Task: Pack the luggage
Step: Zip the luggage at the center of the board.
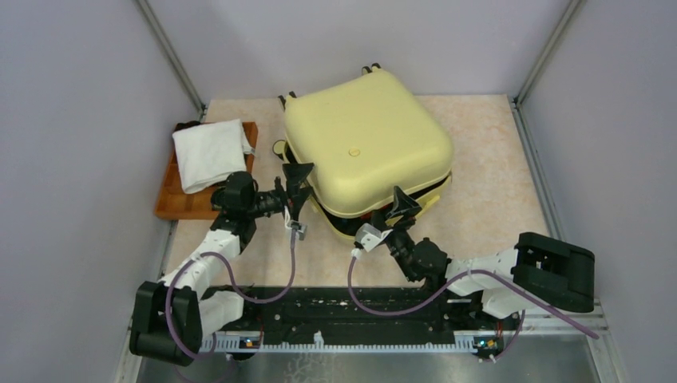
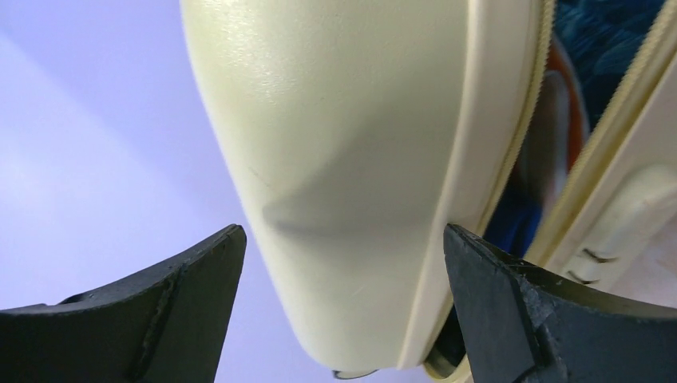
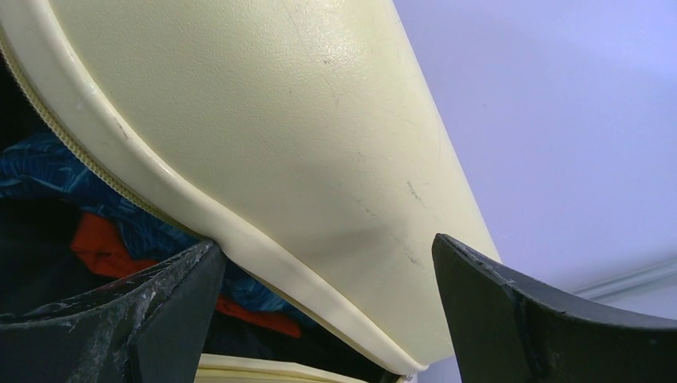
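The luggage [image 1: 363,148] lies at the middle of the table [image 1: 495,183], its lid [image 1: 375,120] lowered but not shut: a gap shows along the near side, with blue and red clothes [image 3: 96,239] inside. The left gripper [image 1: 297,177] and right gripper [image 1: 401,201] both stand wide open, each straddling the lid's near rim and gripping nothing. Packing looks mostly done; pressing the lid down and zipping it seem left. A towel [image 1: 209,152] lies outside on a tray [image 1: 172,203] at the left edge.
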{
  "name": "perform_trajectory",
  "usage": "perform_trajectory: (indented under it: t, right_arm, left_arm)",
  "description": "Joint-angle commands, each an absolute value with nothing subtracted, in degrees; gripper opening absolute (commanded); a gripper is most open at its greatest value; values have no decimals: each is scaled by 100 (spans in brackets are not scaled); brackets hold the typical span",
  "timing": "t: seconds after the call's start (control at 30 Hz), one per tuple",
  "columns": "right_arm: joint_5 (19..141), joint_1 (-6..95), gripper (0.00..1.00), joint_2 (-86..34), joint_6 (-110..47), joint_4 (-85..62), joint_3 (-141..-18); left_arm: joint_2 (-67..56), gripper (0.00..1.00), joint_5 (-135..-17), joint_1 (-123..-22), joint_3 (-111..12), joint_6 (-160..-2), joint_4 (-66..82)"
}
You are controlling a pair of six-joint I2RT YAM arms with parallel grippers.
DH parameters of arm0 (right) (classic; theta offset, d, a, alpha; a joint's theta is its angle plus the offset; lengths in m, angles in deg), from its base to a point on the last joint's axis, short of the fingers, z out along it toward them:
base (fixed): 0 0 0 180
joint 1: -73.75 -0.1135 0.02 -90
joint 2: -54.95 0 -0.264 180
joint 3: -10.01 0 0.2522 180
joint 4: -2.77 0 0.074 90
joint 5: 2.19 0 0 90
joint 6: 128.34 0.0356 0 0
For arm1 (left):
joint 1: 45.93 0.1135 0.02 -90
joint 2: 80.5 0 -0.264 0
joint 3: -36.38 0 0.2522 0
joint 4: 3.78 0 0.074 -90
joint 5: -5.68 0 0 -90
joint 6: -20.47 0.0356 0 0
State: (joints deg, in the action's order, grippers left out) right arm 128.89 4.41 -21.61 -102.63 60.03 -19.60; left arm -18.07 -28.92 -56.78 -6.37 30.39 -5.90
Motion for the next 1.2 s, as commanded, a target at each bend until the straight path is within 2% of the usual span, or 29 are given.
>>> perform_trajectory:
  t: [0.0, 0.3, 0.53, 0.73, 1.17]
  right_arm:
    - [12779, 445, 99, -1835, -10165, 6904, -2446]
    - [12791, 450, 99, -1786, -10297, 6974, -2513]
    - [12781, 445, 99, -1643, -10355, 6887, -2529]
    - [12758, 452, 99, -1642, -10315, 6853, -2554]
    - [12855, 449, 99, -1468, -9965, 6473, -2546]
  left_arm:
    - [-2054, 99, -2659, -5724, -379, 3381, -1640]
    - [-2020, 99, -2768, -5779, 129, 4216, -1684]
    - [-1995, 99, -3090, -5779, 285, 4239, -1690]
    - [-1536, 99, -2803, -5812, 249, 3753, -2689]
    - [-814, 99, -3707, -6375, 338, 2927, -4656]
